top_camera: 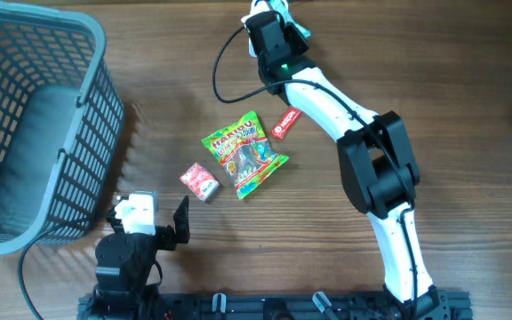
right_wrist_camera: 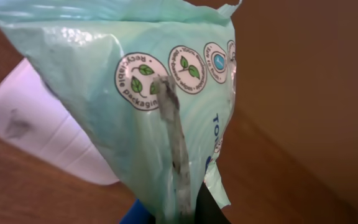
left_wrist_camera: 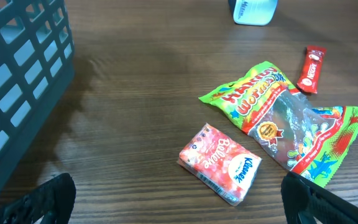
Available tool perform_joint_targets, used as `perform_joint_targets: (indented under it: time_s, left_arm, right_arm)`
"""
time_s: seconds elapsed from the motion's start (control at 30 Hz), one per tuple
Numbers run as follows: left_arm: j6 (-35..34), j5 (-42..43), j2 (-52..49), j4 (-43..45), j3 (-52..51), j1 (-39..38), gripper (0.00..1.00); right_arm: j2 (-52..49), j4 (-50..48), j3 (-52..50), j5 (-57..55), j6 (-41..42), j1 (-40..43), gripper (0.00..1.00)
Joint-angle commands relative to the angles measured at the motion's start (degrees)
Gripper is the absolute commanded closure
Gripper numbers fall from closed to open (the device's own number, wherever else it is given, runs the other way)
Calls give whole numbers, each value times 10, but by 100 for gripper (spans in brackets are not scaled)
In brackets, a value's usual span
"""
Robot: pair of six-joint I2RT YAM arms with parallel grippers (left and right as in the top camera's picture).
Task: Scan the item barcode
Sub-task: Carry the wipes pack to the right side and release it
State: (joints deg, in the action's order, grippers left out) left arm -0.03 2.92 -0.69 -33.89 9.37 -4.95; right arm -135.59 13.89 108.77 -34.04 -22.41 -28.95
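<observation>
open lane: bare wood between basket (top_camera: 25,133) and Kleenex pack (top_camera: 199,181) | mid-table clutter: Haribo worms bag (top_camera: 245,153), red Nescafé stick (top_camera: 286,123) bunched close | right arm (top_camera: 327,100) sprawled across just beside them

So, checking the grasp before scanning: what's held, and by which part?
Right gripper pinches the pale green pouch at its end, by the seam; left gripper open, empty.

The pale green packet (right_wrist_camera: 135,106) is at the table's 12 o'clock edge, gripped from below: crinkled glossy plastic, its back seam running down the middle under a row of round leaf icons
</observation>
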Motion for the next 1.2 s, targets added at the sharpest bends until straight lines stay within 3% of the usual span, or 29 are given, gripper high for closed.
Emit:
perform_joint_targets:
  time_s: [0.0, 0.27, 0.43, 0.53, 0.7, 0.93, 1.17]
  left_arm:
    - [9, -2, 3, 2, -5, 3, 0]
    - [9, -2, 3, 2, -5, 3, 0]
    - [9, -2, 3, 2, -5, 3, 0]
    - [9, -2, 3, 2, -5, 3, 0]
    - [9, -2, 3, 2, -5, 3, 0]
    - [9, -2, 3, 2, -5, 3, 0]
    - [9, -2, 3, 2, -5, 3, 0]
  right_arm:
    - [-9, 40, 52, 65, 78, 12, 96]
    - [-9, 211, 162, 101, 96, 17, 96]
    - [-5, 430, 239, 138, 216, 40, 96]
    - [10, 513, 247, 147, 287, 69, 96]
    - [23, 636, 246, 142, 388, 182, 96]
    - [16, 633, 228, 132, 469, 382, 96]
    - [-12, 568, 228, 152, 433, 522, 95]
